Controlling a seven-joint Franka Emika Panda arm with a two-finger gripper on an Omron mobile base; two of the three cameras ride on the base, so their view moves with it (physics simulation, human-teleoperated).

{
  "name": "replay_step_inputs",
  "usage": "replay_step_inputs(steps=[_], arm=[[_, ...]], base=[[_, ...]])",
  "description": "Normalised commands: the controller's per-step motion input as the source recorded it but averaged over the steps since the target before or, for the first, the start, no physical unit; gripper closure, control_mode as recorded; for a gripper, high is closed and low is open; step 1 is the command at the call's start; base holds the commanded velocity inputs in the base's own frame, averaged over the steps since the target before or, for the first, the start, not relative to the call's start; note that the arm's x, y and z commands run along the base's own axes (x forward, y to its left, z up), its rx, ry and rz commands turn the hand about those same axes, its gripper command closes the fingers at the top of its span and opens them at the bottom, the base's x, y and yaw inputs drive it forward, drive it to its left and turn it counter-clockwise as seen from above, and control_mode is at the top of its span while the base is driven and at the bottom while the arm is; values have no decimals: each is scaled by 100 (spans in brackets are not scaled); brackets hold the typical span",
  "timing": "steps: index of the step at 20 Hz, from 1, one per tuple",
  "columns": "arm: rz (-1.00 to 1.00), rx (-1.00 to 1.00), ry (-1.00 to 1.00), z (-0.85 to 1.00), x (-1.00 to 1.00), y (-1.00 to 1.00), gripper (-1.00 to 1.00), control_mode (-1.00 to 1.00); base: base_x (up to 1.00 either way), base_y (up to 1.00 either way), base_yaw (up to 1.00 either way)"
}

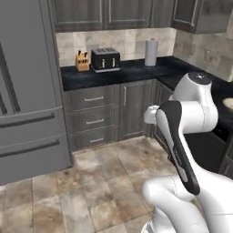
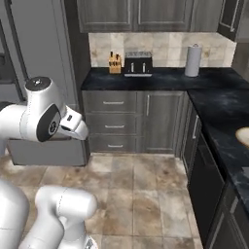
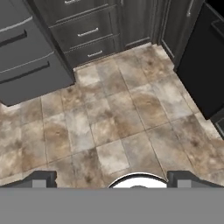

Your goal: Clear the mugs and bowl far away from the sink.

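Bowl (image 2: 243, 136), rounded cream edge, glossy counter (image 2: 219, 116)

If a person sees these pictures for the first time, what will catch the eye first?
The white robot arm, folded above the tiled floor, stands out first. Behind it, on the dark back counter, stand a black toaster, a knife block and a paper towel roll. The gripper is open over the floor.

toaster (image 1: 105, 59) on counter (image 1: 132, 72) — knife block (image 1: 82, 61) left
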Motion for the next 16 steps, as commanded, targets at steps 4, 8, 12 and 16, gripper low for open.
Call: replay_step_inputs(steps=[4, 8, 12, 16], arm=[[0, 0, 0, 0, 0, 0, -100, 100], [0, 0, 0, 0, 0, 0, -100, 100], [0, 0, 0, 0, 0, 0, -100, 100], [0, 0, 0, 0, 0, 0, -100, 100]], base=[[52, -2, -38], [56, -28, -14], [49, -53, -17], [34, -73, -30]])
